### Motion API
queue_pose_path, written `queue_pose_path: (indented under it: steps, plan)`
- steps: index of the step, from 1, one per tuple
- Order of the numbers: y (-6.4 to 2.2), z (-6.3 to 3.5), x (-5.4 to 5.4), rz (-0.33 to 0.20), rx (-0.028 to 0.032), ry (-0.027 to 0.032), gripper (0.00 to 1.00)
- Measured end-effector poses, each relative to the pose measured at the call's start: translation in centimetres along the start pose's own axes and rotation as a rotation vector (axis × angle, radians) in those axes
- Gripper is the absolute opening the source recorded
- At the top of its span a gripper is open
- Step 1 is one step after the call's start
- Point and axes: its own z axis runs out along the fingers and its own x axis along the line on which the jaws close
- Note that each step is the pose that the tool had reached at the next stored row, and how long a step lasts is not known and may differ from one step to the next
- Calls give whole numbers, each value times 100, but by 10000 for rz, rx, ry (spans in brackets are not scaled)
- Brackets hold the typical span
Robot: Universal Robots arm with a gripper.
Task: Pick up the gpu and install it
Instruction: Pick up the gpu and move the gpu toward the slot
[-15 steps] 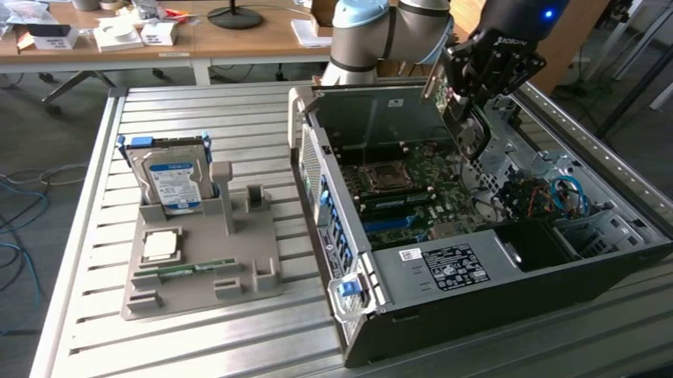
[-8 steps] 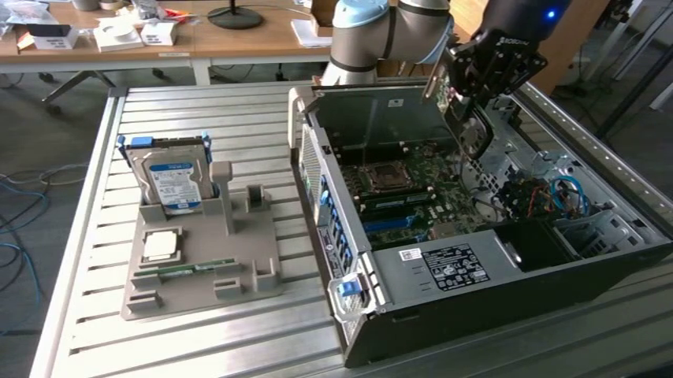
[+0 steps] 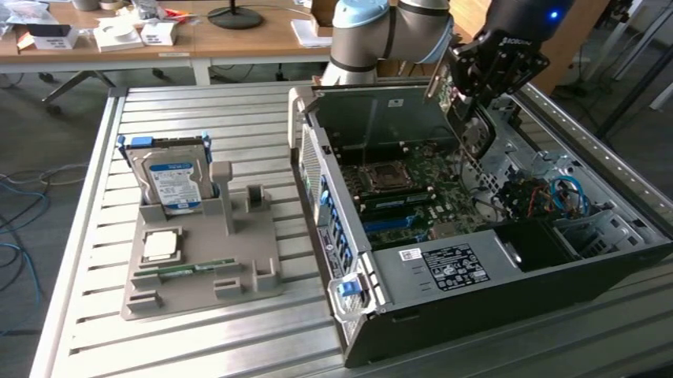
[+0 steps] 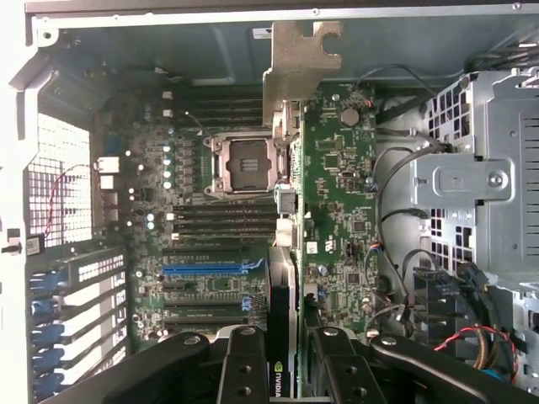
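1. The gripper [image 4: 284, 358] has its two black fingers [image 4: 243, 366] partly closed on the gpu [image 4: 290, 210], one on each face of the card. The wrist view sees the card edge-on, running away from the fingers to its silver end bracket [image 4: 299, 59].
2. In the exterior view the gripper [image 3: 478, 79] sits in the upper right of the frame. The gpu [image 3: 462, 110] hangs below it, upright over the far end of the open computer case [image 3: 505, 283].
3. The wrist view looks straight down past the card onto the motherboard [image 4: 202, 227]. It shows the empty processor socket [image 4: 244, 164] just beside the card's edge, and a blue expansion slot [image 4: 210, 269] near the fingers. From here I cannot tell whether the card touches the board.
4. The exterior view shows what lies outside the case. A grey holder [image 3: 210, 295] rests on the slatted metal table [image 3: 210, 346] at the exterior view's left. It carries an upright hard drive [image 3: 173, 181], a processor chip [image 3: 160, 246] and a green RAM stick [image 3: 189, 268], all well apart from the gripper.
5. A metal drive cage [image 4: 480, 177] with loose cables shows in the wrist view on the far side of the card from the socket.
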Motion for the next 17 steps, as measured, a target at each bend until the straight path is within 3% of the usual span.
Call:
queue_pose_path:
  steps: [17]
  plan:
    - [-4, 66, -11, -2, -39, 1, 26]
